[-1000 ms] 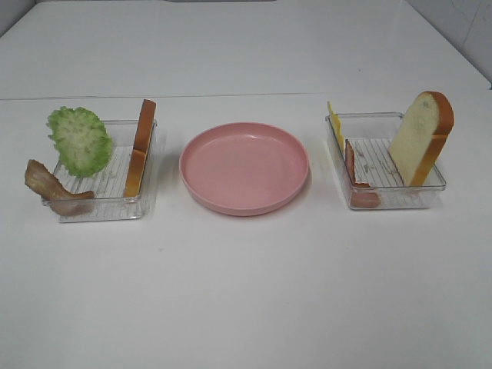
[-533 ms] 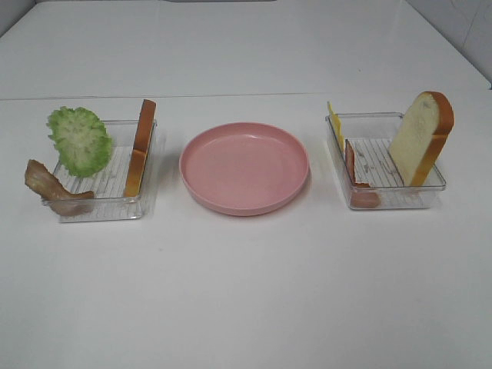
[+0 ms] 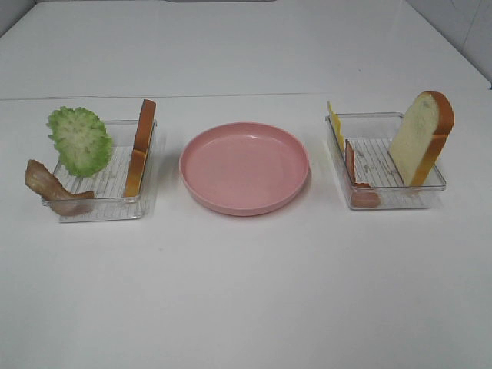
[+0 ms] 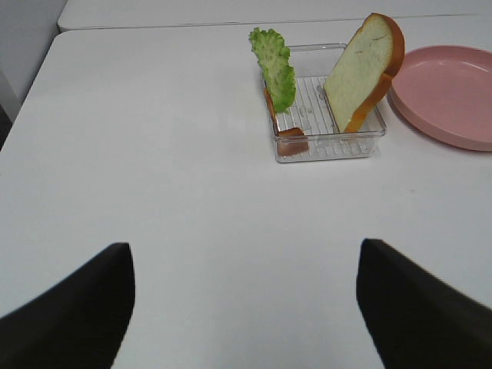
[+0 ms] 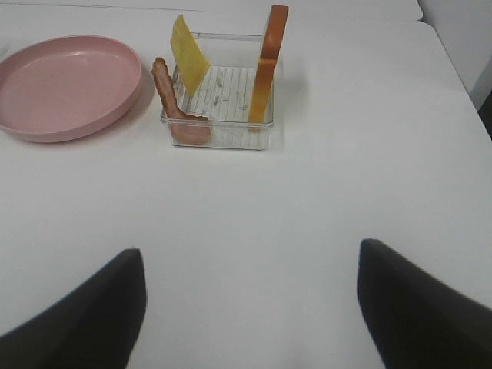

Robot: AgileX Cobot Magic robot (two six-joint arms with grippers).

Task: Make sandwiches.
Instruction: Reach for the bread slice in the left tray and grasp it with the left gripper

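Pink plate (image 3: 244,165), green lettuce (image 3: 79,140), yellow cheese (image 3: 335,123), brown-red bacon (image 3: 42,181), white bread (image 3: 415,138) crusted orange-brown, clear ribbed tray (image 3: 108,181)

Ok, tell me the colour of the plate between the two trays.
Plain pink, no pattern. The plate shows best in the exterior high view.

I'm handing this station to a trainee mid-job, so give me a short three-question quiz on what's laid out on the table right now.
1. True or false: the round pink plastic plate already holds food.
2. Which clear rectangular plastic tray holds the thin yellow cheese slice? A) the left tray B) the right tray C) neither
3. Fill in: the ruffled green lettuce leaf shares its tray with a brown-red bacon strip and a ___ slice.

Key
1. False, the plate is bare.
2. B.
3. Bread: the white bread slice with an orange-brown crust leans on that tray's wall.
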